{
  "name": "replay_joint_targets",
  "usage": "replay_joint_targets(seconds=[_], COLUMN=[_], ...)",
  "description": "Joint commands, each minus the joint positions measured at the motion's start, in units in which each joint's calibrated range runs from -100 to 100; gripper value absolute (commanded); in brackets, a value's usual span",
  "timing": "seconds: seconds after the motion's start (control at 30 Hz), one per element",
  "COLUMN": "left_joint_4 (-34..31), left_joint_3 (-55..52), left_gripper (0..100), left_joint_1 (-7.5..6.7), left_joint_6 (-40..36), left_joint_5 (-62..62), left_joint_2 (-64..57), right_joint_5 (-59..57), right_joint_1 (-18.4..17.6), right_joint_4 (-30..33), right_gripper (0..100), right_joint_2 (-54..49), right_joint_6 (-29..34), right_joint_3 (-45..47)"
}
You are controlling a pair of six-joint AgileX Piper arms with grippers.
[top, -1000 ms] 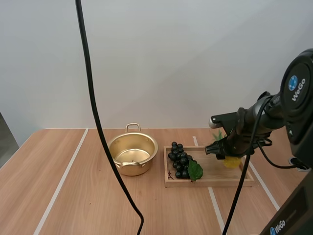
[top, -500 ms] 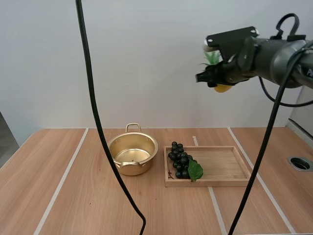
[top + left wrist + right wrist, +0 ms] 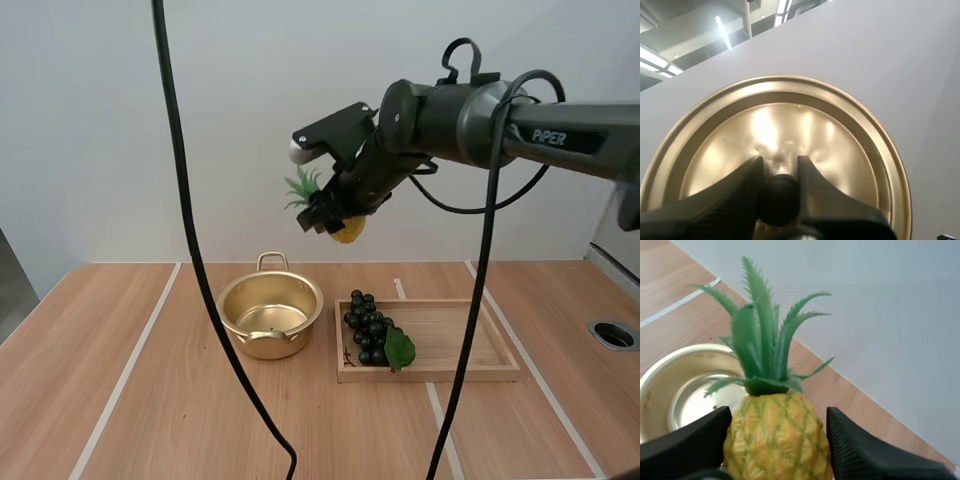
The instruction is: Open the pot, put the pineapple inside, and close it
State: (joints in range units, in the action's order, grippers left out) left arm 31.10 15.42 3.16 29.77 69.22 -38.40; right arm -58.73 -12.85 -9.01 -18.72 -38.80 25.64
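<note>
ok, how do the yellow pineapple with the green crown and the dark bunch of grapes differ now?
The yellow pineapple is pinched in the right gripper, high over the table; the dark grapes lie in the wooden tray. The pineapple is one yellow body with spiky green leaves; the grapes are many black balls. Both are fruit.

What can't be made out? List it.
- Left wrist view: rim of the lid partly behind the left gripper, cut by the edge.
- Right wrist view: base of the pineapple cut by the edge, sides covered by the right gripper.
- Same view: pot partly behind the pineapple.
</note>
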Motion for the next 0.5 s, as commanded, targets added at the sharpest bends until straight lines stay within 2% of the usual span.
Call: replay_joint_targets(seconds=[0.0, 0.47], left_joint_4=[-1.7, -4.8], left_joint_3=[0.4, 0.4], left_gripper=[0, 0], left_joint_1=[0.11, 0.11], left_joint_6=[-0.6, -1.3], left_joint_5=[1.1, 6.4], left_joint_2=[-0.4, -0.4], right_joint_5=[-0.4, -3.2], right_joint_1=[-1.3, -6.7], right_joint_4=[-0.8, -1.5], right_gripper=[0, 0], right_joint_2=[2.3, 14.0], right_joint_6=[-1.8, -1.8], right_joint_3=[-0.5, -0.5])
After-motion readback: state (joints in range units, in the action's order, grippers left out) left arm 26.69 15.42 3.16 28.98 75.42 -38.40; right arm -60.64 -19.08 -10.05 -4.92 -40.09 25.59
